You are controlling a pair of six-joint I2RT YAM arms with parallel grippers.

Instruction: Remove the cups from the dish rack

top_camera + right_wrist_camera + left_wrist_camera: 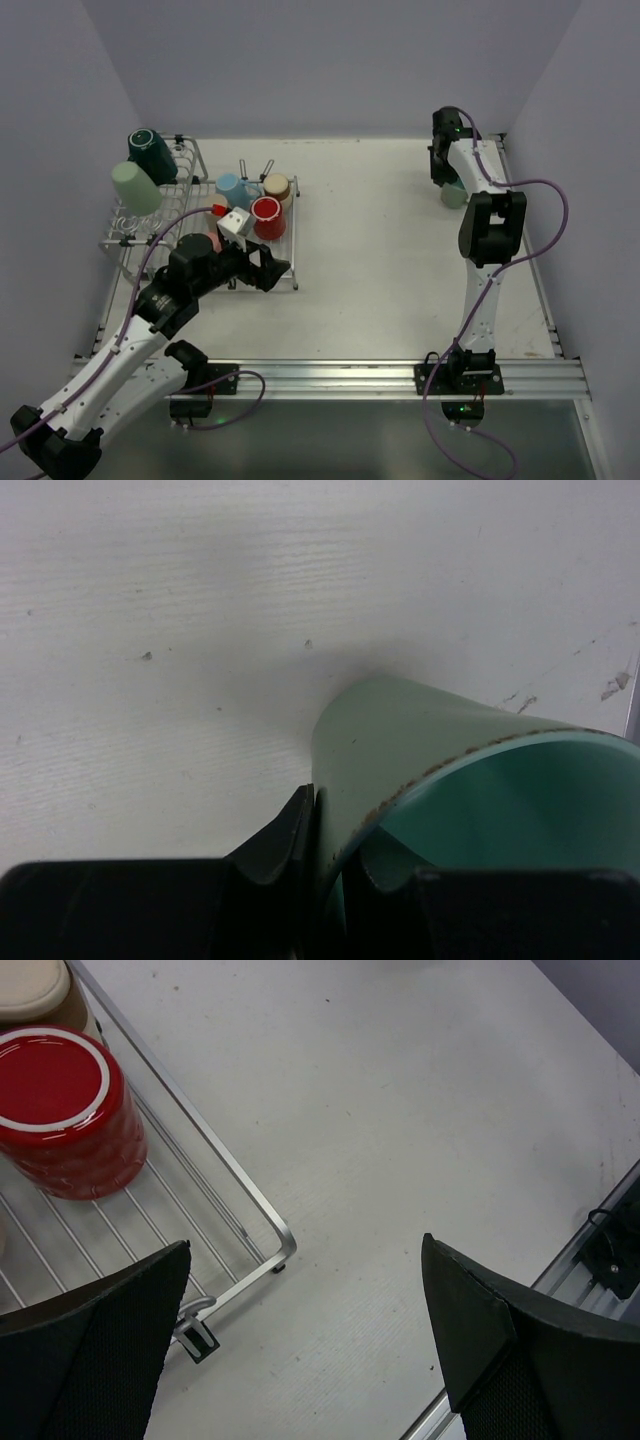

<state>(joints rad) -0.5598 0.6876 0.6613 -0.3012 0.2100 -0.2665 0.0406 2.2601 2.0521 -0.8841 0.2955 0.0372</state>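
- Silver wire forms the dish rack (283,250), which stands at the left of the white surface (380,270); we see its taller slotted section on the far-left side.
- On that section a dark teal cup (150,155) and a pale green cup (135,188) sit tilted.
- On the flat grid tray a light blue cup (232,188), a beige cup (277,186) and a red ribbed cup (60,1100) with a white ring stand close together.
- Our left arm (150,310) holds its jaws wide apart and empty above the rack's near right corner, near the red ribbed cup.
- Our right arm (490,230) reaches to the far right of the surface, well apart from the rack; its jaws pinch the rim of a mint-green tumbler (420,750), one finger inside, one outside.
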